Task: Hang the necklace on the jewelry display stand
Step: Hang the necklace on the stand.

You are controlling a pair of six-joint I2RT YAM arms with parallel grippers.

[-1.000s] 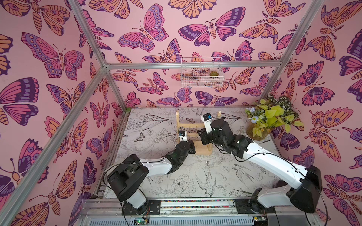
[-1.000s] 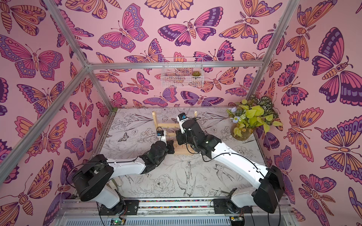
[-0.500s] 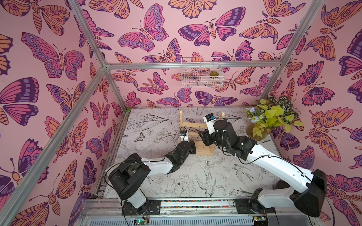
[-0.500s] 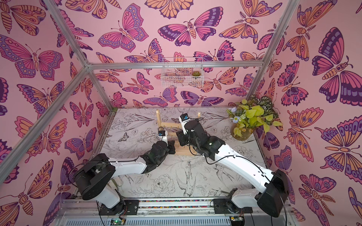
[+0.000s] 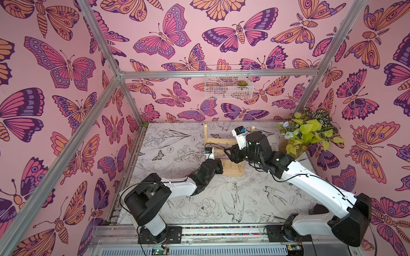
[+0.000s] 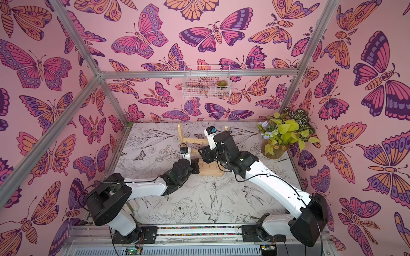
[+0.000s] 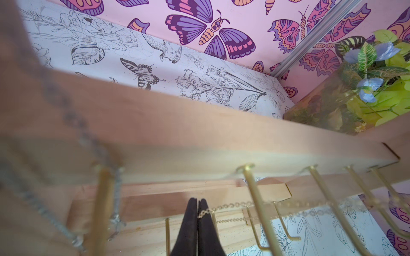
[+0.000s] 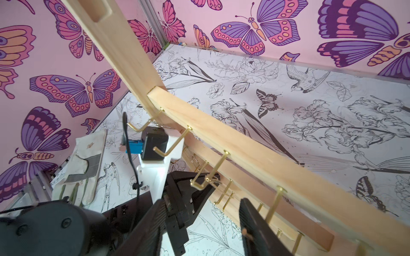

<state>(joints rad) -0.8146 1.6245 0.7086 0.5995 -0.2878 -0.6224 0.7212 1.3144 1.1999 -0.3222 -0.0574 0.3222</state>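
Observation:
The jewelry display stand (image 5: 231, 170) (image 6: 210, 171) is a pale wooden rack with gold hooks, standing mid-table in both top views. My left gripper (image 7: 197, 205) (image 5: 218, 165) is shut on the necklace (image 7: 228, 205). This fine gold chain runs sideways from the fingertips past the hooks under a crossbar (image 7: 199, 137). A blurred stretch of chain (image 7: 73, 119) hangs close to the lens by another hook. My right gripper (image 8: 203, 201) (image 5: 228, 153) stands open in front of the stand's hooks (image 8: 218, 164), with nothing between its fingers (image 8: 255, 219), just above the left gripper.
A vase of green leaves and blue flowers (image 5: 306, 135) (image 7: 346, 104) stands at the table's back right. A white wire basket (image 5: 228, 86) hangs on the back wall. A pale glove (image 8: 86, 164) lies on the table's left side.
My right gripper has opened wider, and its arm has shifted a little to the right along the stand. The left gripper stays shut at the stand's lower left.

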